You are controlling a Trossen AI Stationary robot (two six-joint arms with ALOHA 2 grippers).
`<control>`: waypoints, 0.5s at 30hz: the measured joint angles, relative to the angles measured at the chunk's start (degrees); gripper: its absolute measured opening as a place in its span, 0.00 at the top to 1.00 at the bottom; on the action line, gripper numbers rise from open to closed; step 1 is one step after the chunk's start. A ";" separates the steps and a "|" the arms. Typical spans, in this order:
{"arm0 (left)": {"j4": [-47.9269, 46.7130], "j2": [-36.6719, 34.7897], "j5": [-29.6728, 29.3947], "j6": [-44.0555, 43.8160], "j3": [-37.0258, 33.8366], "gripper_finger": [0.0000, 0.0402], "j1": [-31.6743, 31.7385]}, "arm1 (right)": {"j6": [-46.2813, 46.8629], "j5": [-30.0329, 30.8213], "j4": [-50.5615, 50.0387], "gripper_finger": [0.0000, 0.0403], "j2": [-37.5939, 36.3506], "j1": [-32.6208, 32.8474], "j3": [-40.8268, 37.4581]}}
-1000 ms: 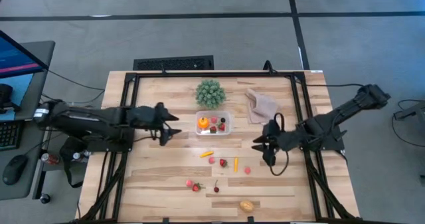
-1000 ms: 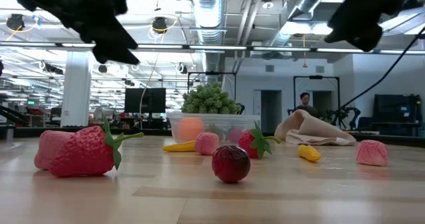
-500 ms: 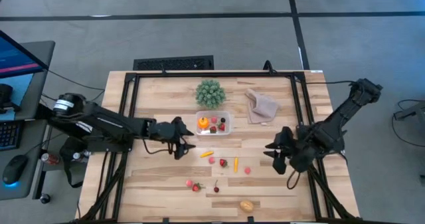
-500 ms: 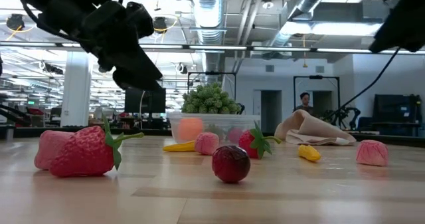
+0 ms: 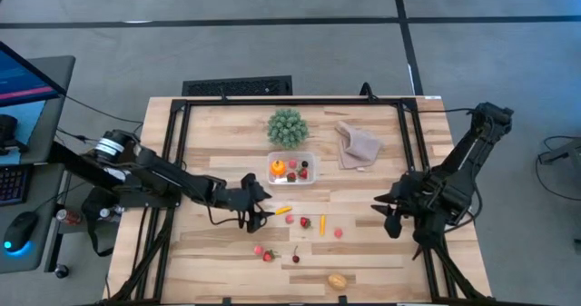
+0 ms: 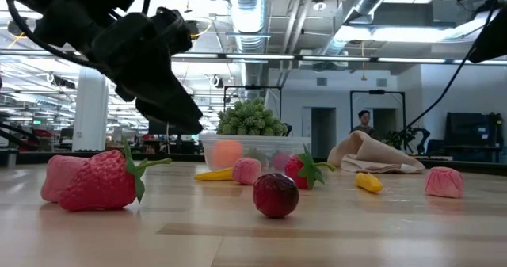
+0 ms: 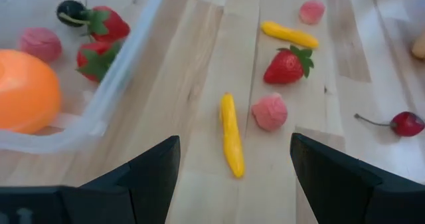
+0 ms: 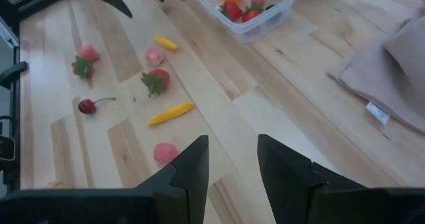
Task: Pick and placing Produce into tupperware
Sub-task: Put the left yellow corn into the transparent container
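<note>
Left gripper (image 5: 257, 213): you have it reaching out over the middle of the table, just beside the yellow piece (image 5: 282, 210); its fingers (image 7: 154, 177) stand wide apart with nothing between them, and the yellow piece (image 7: 230, 134) lies on the wood ahead of the gap

Right gripper (image 5: 390, 217): you see it hanging over the right side of the table, well apart from the produce; the fingers (image 8: 192, 167) are parted a little and hold nothing

Tupperware (image 5: 291, 180): it sits near the table's middle, just in front of the green plant (image 5: 287, 127); inside you can make out an orange fruit (image 7: 26, 91), two strawberries (image 7: 99, 44), a pink piece and a small dark one

Loose produce: a pink piece (image 5: 290, 220), a strawberry (image 5: 305, 222), a second yellow piece (image 5: 321, 224) and another pink piece (image 5: 338, 233) lie in front of the tupperware; nearer the front edge you have a pink piece and strawberry (image 5: 263, 251), a cherry (image 5: 295, 256) and a yellow-orange fruit (image 5: 337, 281)

Beige cloth (image 5: 358, 145): crumpled to the right of the plant
</note>
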 joint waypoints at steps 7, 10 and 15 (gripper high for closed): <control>0.15 5.90 -0.01 0.23 3.39 0.32 -0.78 | 0.51 0.24 -0.48 0.70 0.01 0.49 0.00; -0.11 6.73 -0.01 0.23 3.52 0.32 -0.78 | 0.54 0.99 -0.48 0.70 0.01 0.49 0.00; -0.30 6.69 -1.72 0.90 3.55 0.32 -0.76 | 0.51 1.12 -0.59 0.70 0.01 0.49 0.00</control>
